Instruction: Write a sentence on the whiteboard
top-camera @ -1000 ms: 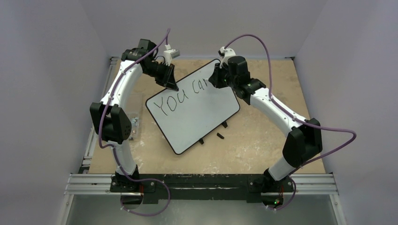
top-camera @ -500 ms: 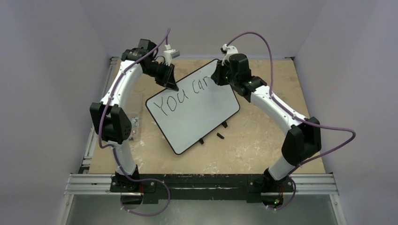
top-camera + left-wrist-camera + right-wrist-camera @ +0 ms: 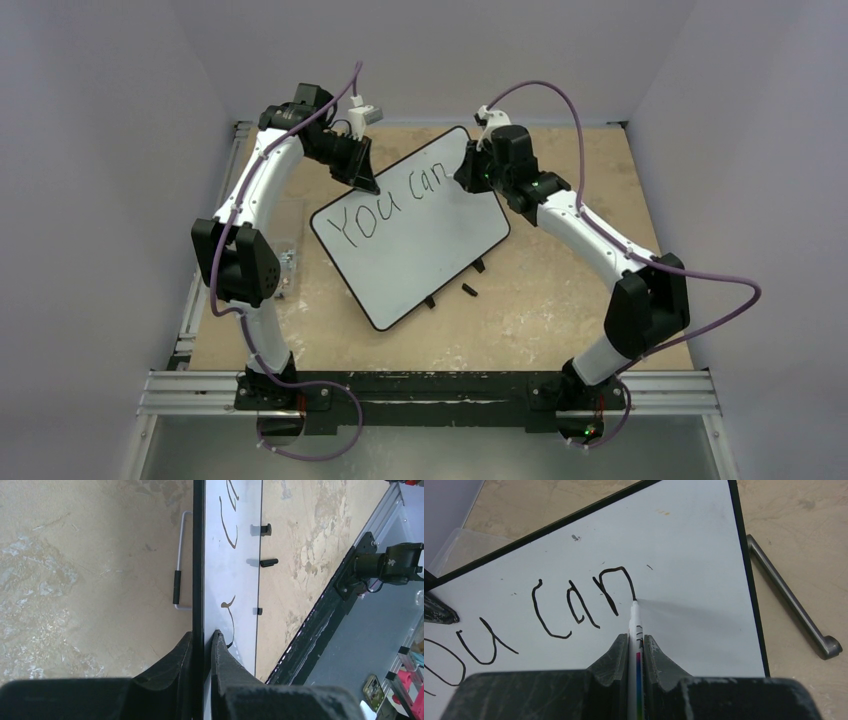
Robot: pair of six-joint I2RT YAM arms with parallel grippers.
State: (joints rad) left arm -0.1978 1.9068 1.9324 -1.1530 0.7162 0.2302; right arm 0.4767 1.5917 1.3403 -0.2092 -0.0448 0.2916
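The whiteboard lies tilted on the table, black-framed, its surface also filling the right wrist view. The sentence reads "You can" in black marker. My left gripper is shut on the whiteboard's top-left edge, one finger on each side of the frame. My right gripper is shut on a white marker pen whose tip touches the board at the end of the "n".
A small black cap lies on the table just below the board, near its black feet. A metal stand bar sticks out past the board's right edge. The tan tabletop is bounded by grey walls.
My right gripper has moved right along the top line, and the "n" after "ca" has been drawn. The left gripper and board have not moved.
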